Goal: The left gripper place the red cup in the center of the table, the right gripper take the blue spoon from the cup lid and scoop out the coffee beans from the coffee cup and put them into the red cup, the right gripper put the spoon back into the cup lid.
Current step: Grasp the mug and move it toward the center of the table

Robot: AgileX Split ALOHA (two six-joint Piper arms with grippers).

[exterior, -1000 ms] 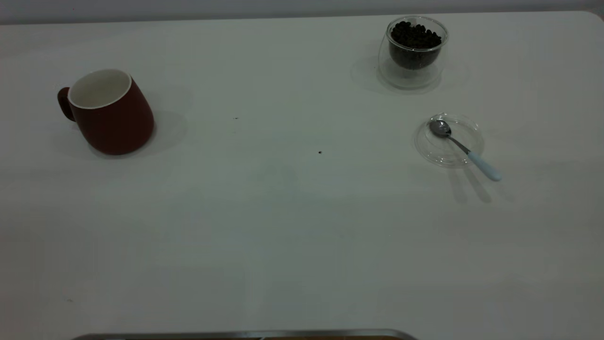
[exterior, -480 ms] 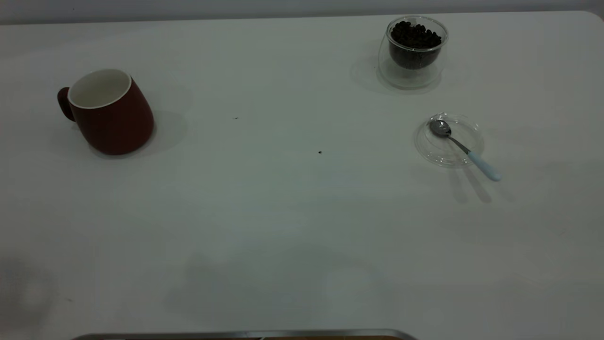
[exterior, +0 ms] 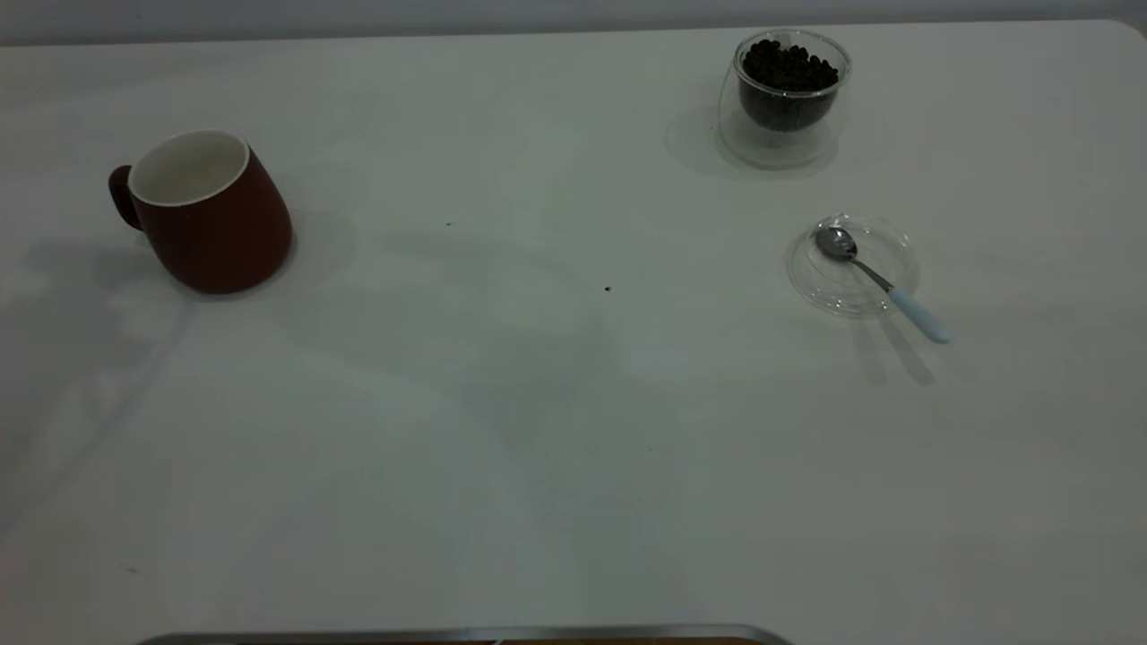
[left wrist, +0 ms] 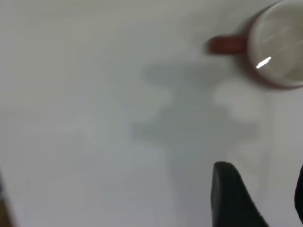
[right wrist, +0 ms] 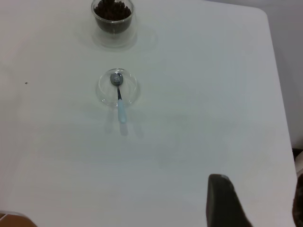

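One mug stands upright at the table's left side, handle pointing outward, nothing inside it. One glass cup full of beans sits far right at the back. Just in front of it lies one lid with one spoon, bowl inside, handle over the rim. The left gripper hangs near the mug, fingers apart, holding nothing. The right gripper hovers well away from the spoon, also spread and bare.
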